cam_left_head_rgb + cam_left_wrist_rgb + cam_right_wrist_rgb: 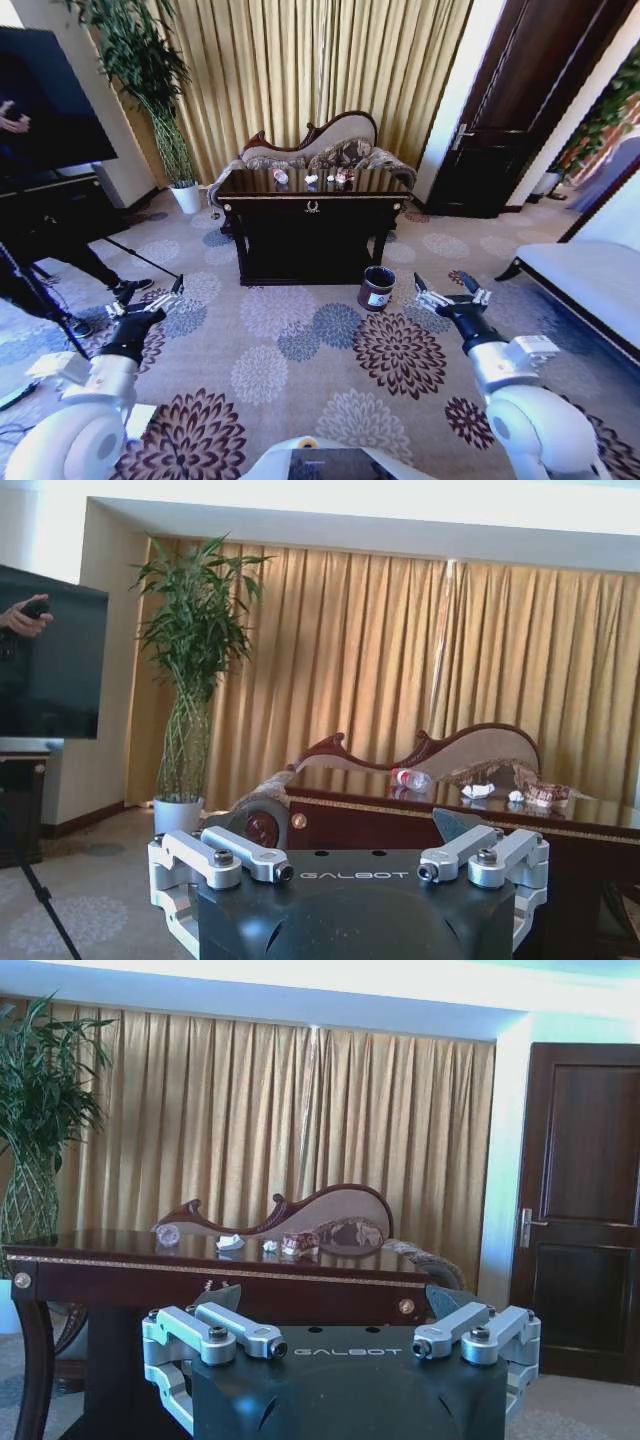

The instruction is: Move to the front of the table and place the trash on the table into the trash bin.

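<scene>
The table (312,212) bears a bottle (281,177) and paper scraps (312,179).

Head camera: mounted high on the robot, facing forward and down across the patterned carpet (300,350); the table (312,205) stands well off at mid-room, both arms at the lower corners. Left wrist camera: low, level, looking over the left gripper (350,865) toward the table (440,815) from its left end, plant (195,660) beside it. Right wrist camera: low, level, over the right gripper (345,1340), nearer the table's (220,1270) front, door (585,1200) alongside. Shared by all three: tabletop, curtain, sofa back.
</scene>
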